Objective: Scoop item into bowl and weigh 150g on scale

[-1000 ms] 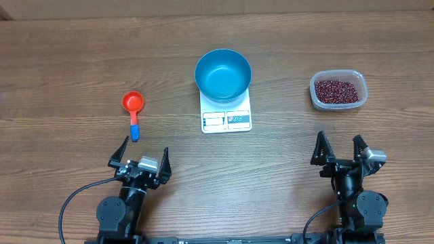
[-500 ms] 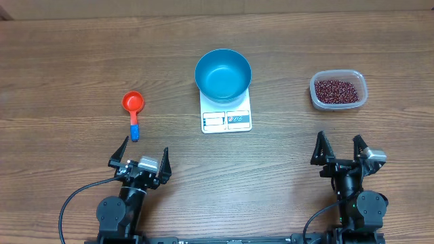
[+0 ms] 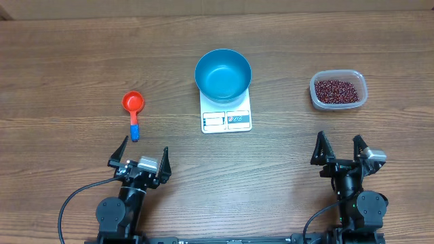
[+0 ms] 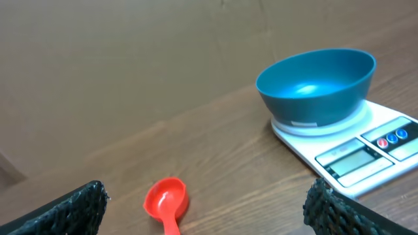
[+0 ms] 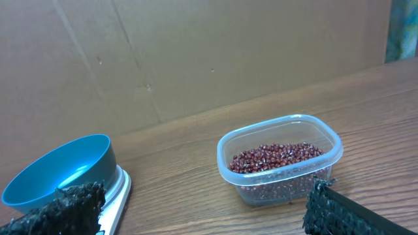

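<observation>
Both arms sit folded at the near edge of the wooden worktop (image 3: 68, 61), 1 toward each near corner, wrists level and pointing toward the far edge. The left end effector (image 3: 146, 144) has its 2 fingers spread wide with nothing between them, hanging well above the wood. The right end effector (image 3: 337, 137) is posed the same way, fingers splayed and gripping nothing. In each wrist view the black fingertips show only at the lower corners of the frame, far apart. The scale (image 3: 226, 120) lies at the middle of the worktop, closer to the far edge than the near one, with its display panel and buttons facing the arms. The bowl (image 3: 223, 74) stands upright on the far part of the scale, covering most of the platform, and its inside shows only bare blue. The beans (image 3: 336, 90) are heaped in a clear plastic tub (image 3: 315, 95) toward the right edge, well apart from the scale and straight out from the right arm. A red scoop (image 3: 133, 104) with a blue-tipped handle lies flat toward the left edge, cup facing up and toward the far edge, handle pointing back at the left end effector, which is near it but not touching.
</observation>
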You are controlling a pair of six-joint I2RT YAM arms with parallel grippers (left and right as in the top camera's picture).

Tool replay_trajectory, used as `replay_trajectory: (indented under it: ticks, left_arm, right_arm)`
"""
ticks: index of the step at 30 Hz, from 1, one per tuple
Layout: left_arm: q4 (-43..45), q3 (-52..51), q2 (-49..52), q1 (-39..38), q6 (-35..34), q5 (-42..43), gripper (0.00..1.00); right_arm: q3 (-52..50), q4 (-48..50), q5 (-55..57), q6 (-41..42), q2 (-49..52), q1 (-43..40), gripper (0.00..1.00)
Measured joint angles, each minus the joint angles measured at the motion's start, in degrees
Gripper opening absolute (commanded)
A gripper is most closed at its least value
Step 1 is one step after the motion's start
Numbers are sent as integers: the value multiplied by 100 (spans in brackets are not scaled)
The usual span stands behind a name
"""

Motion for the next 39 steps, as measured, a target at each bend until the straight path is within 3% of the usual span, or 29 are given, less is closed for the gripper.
replay_trajectory:
  ticks: [8, 19, 27, 32, 39]
  left_arm:
    - [190, 0, 0, 0, -24, -48, 100]
    - [173, 251, 0, 0, -706, -68, 100]
    - [-448, 846, 48, 0, -992, -63, 100]
    - [-579, 1366, 487, 0, -1187, -24, 100]
    - [-1023, 2337, 1847, 0, -1362, 313, 100]
  right_arm:
    - [0, 0, -2, 0, 0, 0, 100]
    - [0, -2, 0, -2, 0, 0, 100]
    - [0, 2, 0, 0, 0, 2, 100]
    - [0, 2, -2, 0, 0, 0, 100]
    - [0, 0, -2, 0, 0, 0, 100]
